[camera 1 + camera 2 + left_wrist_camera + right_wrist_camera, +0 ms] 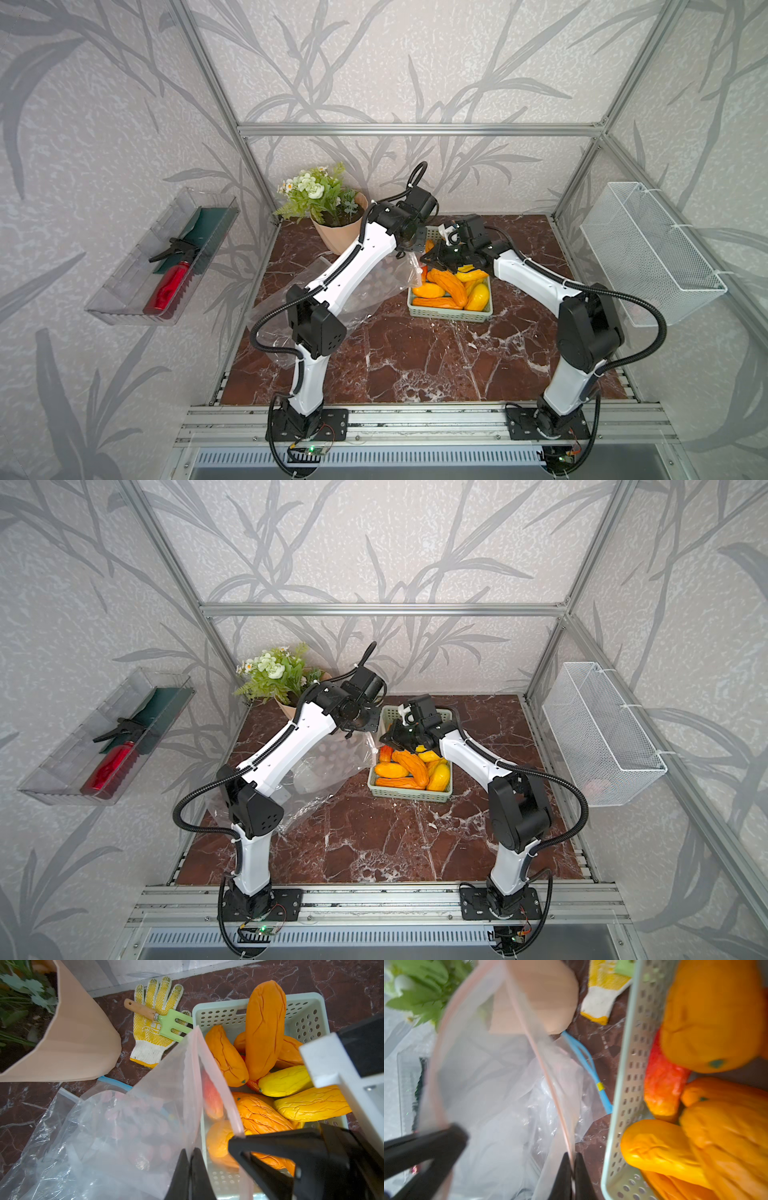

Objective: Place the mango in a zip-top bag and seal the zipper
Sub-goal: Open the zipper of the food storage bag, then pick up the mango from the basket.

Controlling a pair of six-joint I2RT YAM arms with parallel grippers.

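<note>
A beige paper-wrapped flower pot (79, 1043), a yellow-dotted white work glove (149, 1043) and a green wooden-handled garden fork (172, 1022) sit just beside the pale green perforated plastic basket (207, 1008). The basket holds the orange and yellow mangoes (265, 1028). Beside it, the left gripper (190, 1150) and right gripper (572, 1155) each pinch the pink-zippered clear plastic bag (145, 1095) by its rim.

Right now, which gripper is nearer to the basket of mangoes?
Right. The right gripper pinches the bag by its rim just beside the basket wall. The left gripper pinches the opposite rim, across the open mouth, on the side away from the basket.
</note>
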